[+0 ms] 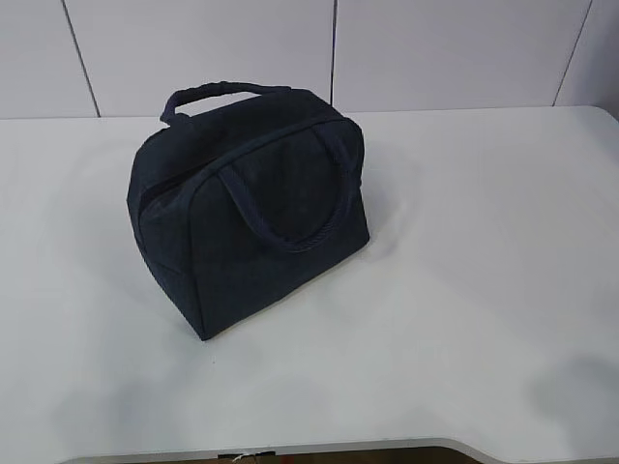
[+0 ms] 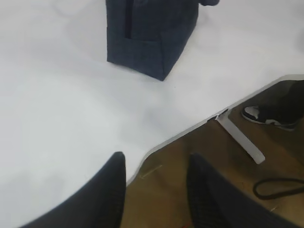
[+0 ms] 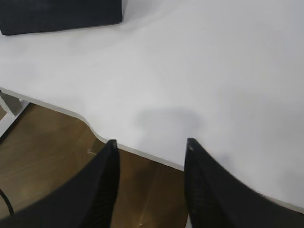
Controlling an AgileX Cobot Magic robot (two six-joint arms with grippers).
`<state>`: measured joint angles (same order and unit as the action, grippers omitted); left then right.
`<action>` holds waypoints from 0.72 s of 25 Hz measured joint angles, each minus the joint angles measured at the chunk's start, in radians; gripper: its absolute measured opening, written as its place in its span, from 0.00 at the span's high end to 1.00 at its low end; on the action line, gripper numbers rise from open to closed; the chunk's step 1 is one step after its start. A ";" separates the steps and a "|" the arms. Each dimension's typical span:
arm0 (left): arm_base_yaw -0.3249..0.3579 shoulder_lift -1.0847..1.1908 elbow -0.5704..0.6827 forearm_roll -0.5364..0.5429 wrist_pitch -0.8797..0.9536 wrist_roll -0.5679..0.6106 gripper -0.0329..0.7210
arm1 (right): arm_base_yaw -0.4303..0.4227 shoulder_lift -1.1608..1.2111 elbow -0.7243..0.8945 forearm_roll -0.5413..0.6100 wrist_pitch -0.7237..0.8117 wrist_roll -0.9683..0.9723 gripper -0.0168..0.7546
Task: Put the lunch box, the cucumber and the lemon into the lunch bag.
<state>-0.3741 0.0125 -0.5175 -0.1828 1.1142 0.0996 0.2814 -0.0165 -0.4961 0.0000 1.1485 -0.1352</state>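
Lunch bag [image 1: 250,208]: upright mid-table [image 1: 464,290], looks closed; contents hidden.
Table edge: under both grippers.
Left gripper [image 2: 156,164]: jaws apart, empty.
Right gripper [image 3: 151,148]: jaws apart, empty.

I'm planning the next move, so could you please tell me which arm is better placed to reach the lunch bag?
Probably the left. The lunch bag sits left of centre on the table, and the left wrist view shows more of it. Both grippers hang empty at the table's near edge.
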 joint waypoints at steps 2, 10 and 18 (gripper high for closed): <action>0.044 0.000 0.000 0.001 0.000 0.000 0.59 | -0.010 0.000 0.000 0.000 0.000 0.000 0.53; 0.136 0.000 0.000 0.003 0.000 0.000 0.64 | -0.134 0.000 0.000 0.000 0.000 0.000 0.53; 0.159 0.000 0.000 0.005 0.000 0.000 0.64 | -0.149 0.000 0.000 0.000 0.000 0.000 0.53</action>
<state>-0.2156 0.0125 -0.5175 -0.1777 1.1142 0.0996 0.1320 -0.0165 -0.4961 0.0000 1.1485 -0.1352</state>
